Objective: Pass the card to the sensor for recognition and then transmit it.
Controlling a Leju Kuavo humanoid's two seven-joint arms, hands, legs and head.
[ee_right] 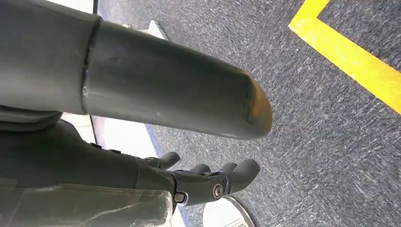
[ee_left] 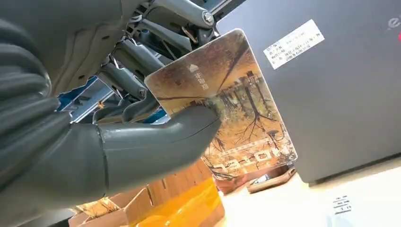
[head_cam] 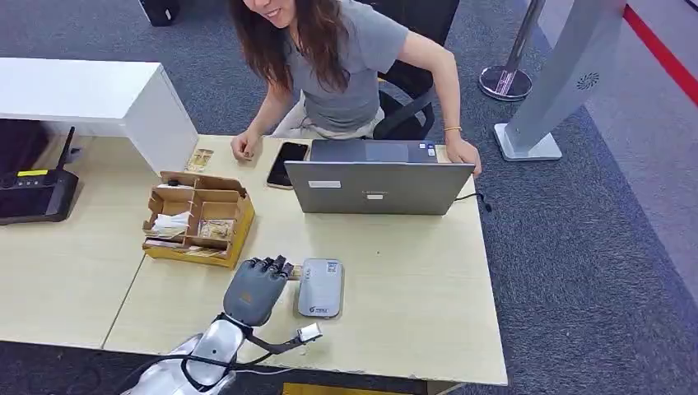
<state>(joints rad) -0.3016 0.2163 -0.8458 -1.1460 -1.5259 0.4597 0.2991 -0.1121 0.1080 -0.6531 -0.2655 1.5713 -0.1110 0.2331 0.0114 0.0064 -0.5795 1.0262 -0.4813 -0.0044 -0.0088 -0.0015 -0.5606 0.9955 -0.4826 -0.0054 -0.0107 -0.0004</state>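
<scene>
Card, rectangular plastic with autumn-tree print: pinched by left hand just beside grey sensor; right hand empty, fingers apart.

An office, by the look of it: grey carpet underfoot, a pale desk with an open laptop at 12 o'clock, a person seated behind it on a black chair, a phone beside, router at 9 o'clock
</scene>
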